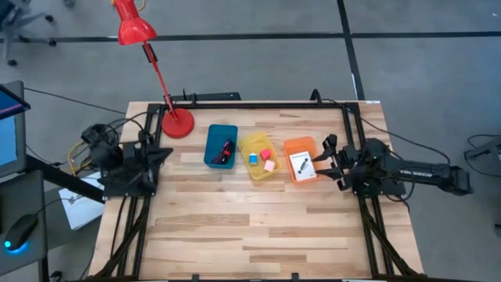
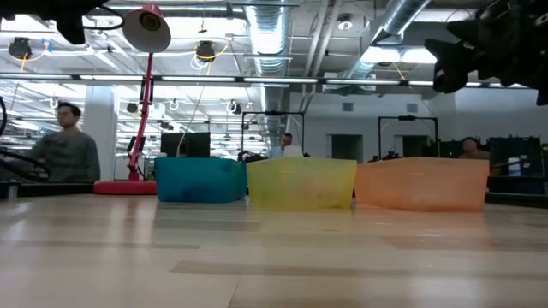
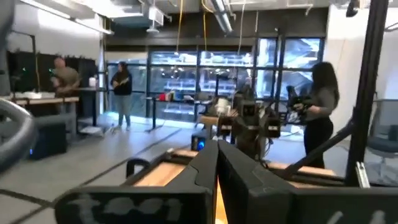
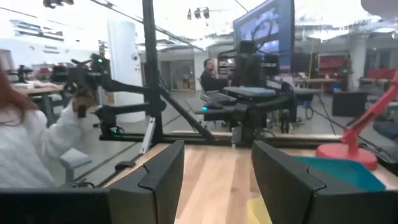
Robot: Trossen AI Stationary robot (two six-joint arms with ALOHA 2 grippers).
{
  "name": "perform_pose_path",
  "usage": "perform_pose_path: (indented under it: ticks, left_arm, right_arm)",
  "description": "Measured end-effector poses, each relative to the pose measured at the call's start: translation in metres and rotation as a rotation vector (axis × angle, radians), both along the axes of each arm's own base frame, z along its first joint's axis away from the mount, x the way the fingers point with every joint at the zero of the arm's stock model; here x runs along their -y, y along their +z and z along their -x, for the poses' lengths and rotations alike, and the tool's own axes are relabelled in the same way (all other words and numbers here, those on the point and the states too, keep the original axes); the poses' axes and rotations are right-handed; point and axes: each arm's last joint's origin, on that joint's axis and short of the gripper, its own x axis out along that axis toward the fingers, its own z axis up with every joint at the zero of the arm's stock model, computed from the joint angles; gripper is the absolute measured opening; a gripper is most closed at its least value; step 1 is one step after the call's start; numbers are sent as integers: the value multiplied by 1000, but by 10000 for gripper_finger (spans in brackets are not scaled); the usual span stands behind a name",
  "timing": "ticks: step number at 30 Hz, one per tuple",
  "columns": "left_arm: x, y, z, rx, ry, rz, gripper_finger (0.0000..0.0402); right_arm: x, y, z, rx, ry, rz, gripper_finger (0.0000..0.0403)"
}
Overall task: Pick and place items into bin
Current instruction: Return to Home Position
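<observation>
Three bins stand in a row on the wooden table. The blue bin (image 1: pixel 221 146) holds a dark red cord and a black-and-red pen-like piece (image 1: pixel 228 149). The yellow bin (image 1: pixel 261 159) holds pink, red and light-blue blocks (image 1: pixel 266 160). The orange bin (image 1: pixel 301 160) holds a white card with a black mark (image 1: pixel 302 164). My left gripper (image 1: pixel 162 154) is shut and empty at the table's left edge, its fingers together in the left wrist view (image 3: pixel 216 171). My right gripper (image 1: pixel 327 160) is open and empty just right of the orange bin, and shows in the right wrist view (image 4: pixel 217 174).
A red desk lamp stands with its base (image 1: pixel 178 123) at the far left of the table, next to the blue bin. The black frame rail (image 1: pixel 258 104) runs along the far edge. The near half of the table (image 1: pixel 258 227) is bare wood. People show in the room beyond.
</observation>
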Motion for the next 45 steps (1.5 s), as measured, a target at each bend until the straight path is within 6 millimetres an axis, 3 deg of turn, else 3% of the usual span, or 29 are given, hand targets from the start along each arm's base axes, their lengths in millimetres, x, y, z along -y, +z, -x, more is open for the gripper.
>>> perform_pose_path:
  ticks: [4, 11, 19, 29, 38, 45]
  left_arm:
    - [-1, 4, 2, 5, 0, -11, 0]
    - [11, -23, -9, 14, -174, -5, 0]
    - [21, -49, -16, -17, -312, 47, 0]
    - [23, -63, -18, -135, -342, 75, 0]
    - [23, -76, -19, -271, -311, -123, 0]
    - [23, -77, -19, -287, -318, -67, 0]
  right_arm:
    - [-1, 2, 4, 32, -7, 45, 182]
    - [4, 2, 4, 37, -191, 45, 182]
    - [4, 1, 3, 12, -183, -39, 182]
    - [4, 1, 3, 8, -179, -67, 182]
    - [4, 1, 3, 8, -179, -67, 182]
    - [4, 1, 3, 8, -179, -67, 182]
